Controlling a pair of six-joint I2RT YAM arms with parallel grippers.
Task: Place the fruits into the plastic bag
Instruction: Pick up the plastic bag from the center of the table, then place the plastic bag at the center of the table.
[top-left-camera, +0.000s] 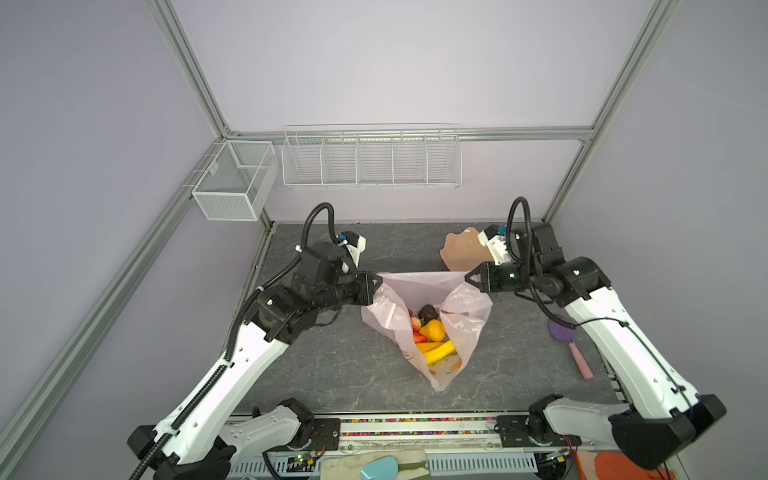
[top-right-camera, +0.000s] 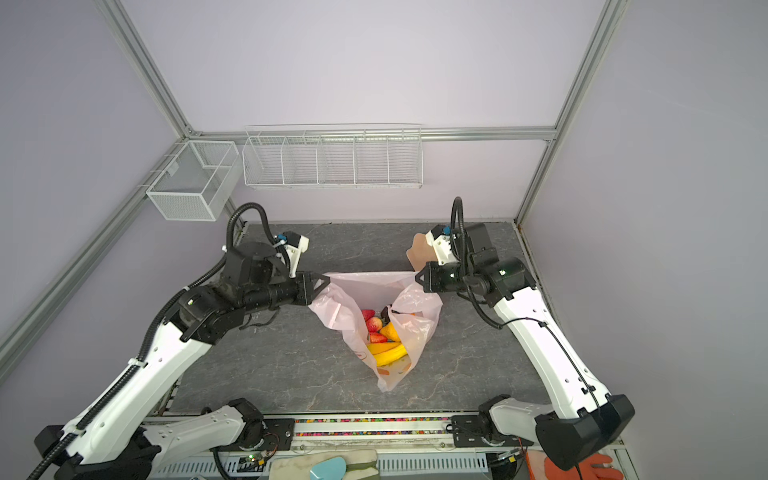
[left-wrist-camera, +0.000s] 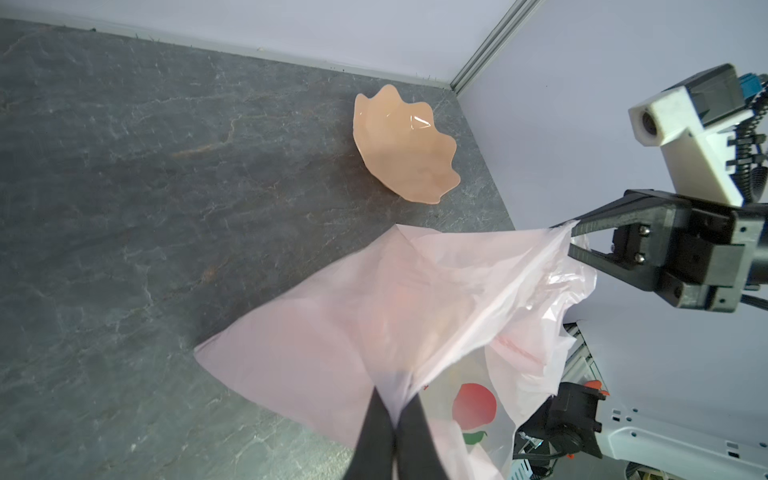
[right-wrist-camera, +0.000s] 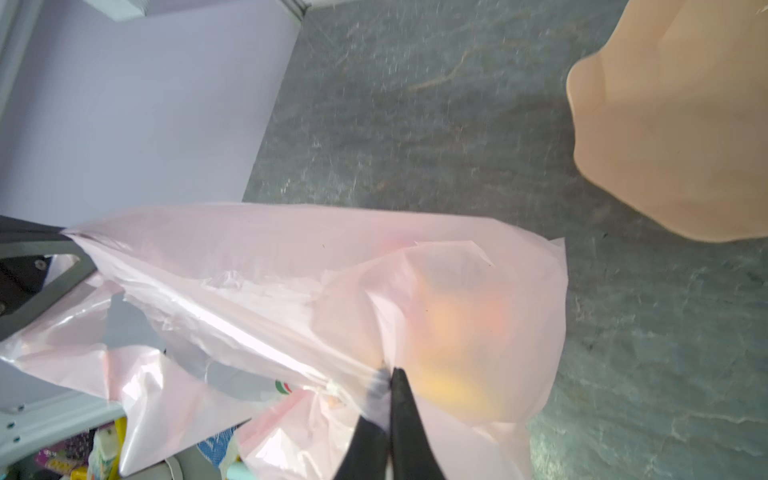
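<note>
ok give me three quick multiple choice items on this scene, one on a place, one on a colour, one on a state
1. Where are the fruits relative to the plastic bag?
A beside it
B inside it
C beneath it

2. What colour is the scalloped bowl?
A blue
B green
C peach

3. How do the left gripper and right gripper stand?
A both shut on the bag's top edge
B both open above the bag
C one shut, one open

Answers:
1 B: both top views show the fruits through the bag's open mouth.
2 C: it shows peach in the left wrist view.
3 A: each wrist view shows the fingers together, pinching pink film.
</note>
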